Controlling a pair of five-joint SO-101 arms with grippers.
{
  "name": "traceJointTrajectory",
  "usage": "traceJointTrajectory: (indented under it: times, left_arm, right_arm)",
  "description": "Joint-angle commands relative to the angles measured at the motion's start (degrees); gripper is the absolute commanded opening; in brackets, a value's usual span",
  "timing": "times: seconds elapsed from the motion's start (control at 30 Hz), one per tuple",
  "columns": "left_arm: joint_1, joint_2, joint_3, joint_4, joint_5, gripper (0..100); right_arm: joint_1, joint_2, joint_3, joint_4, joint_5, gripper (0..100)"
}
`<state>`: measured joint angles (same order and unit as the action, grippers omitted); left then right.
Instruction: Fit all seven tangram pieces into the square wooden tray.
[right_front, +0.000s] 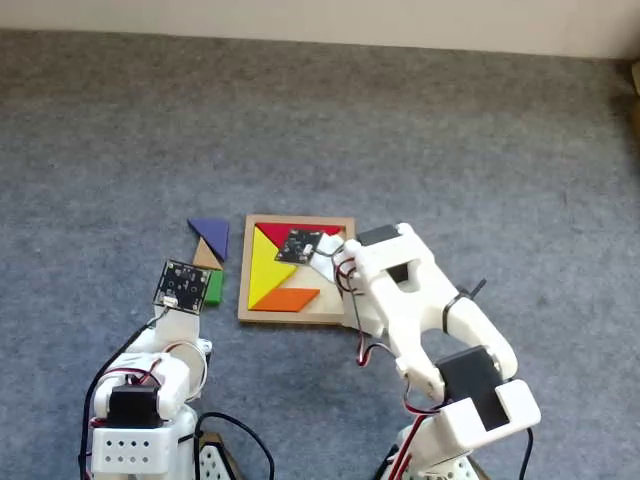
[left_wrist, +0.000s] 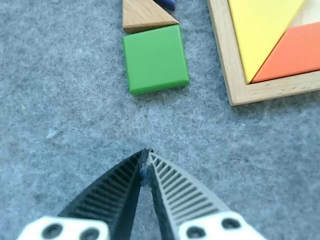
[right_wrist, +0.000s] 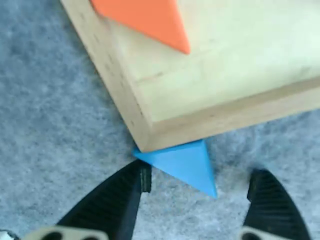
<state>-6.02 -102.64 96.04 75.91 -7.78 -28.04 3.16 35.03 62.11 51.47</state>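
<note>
Tangram pieces are less than half home. The red triangle (right_front: 275, 234), the yellow triangle (right_front: 265, 270) and the orange piece (right_front: 290, 298) lie in the tray (right_front: 243, 270). The dark blue triangle (right_front: 210, 232), the plain wood triangle (left_wrist: 147, 15) and the green square (left_wrist: 156, 59) sit in a row just left of it.

The step in hand looks to be the light blue triangle (right_wrist: 182, 162), which touches an outside corner of the tray, I'd say the near right one. The right gripper (right_wrist: 202, 180) is down around it, jaws spread wide either side, grasping nothing. The left gripper (left_wrist: 146, 157) is clenched on nothing, just near of the green square.

Next, I reckon, the right one must pinch the triangle's edges and lift it over the rim onto the tray's bare floor.
</note>
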Motion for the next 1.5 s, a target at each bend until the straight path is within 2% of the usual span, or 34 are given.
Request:
traceJointTrajectory:
  times: [0.0,0.23,0.53,0.83,1.03,1.47]
  left_arm:
    - [0.2,-2.2,1.1,0.1,-0.5,1]
    - [0.1,-2.2,1.1,0.1,-0.5,1]
    - [-9.5,-2.2,1.1,0.1,-0.5,1]
    - [-9.7,-2.2,1.1,0.1,-0.5,1]
    - [-9.7,-2.2,1.1,0.1,-0.5,1]
    - [-9.7,-2.2,1.1,0.1,-0.5,1]
  right_arm:
    - [-0.7,-0.4,0.1,-1.0,0.7,27.7]
    - [-2.7,-4.4,2.6,0.9,1.1,27.5]
    - [-8.2,-17.7,13.8,1.8,1.1,27.4]
    - [-8.0,-18.3,14.8,1.5,0.7,27.4]
    - [-8.0,-18.2,15.4,-8.3,0.7,27.4]
    - [-7.9,-15.7,18.3,-8.4,1.1,27.3]
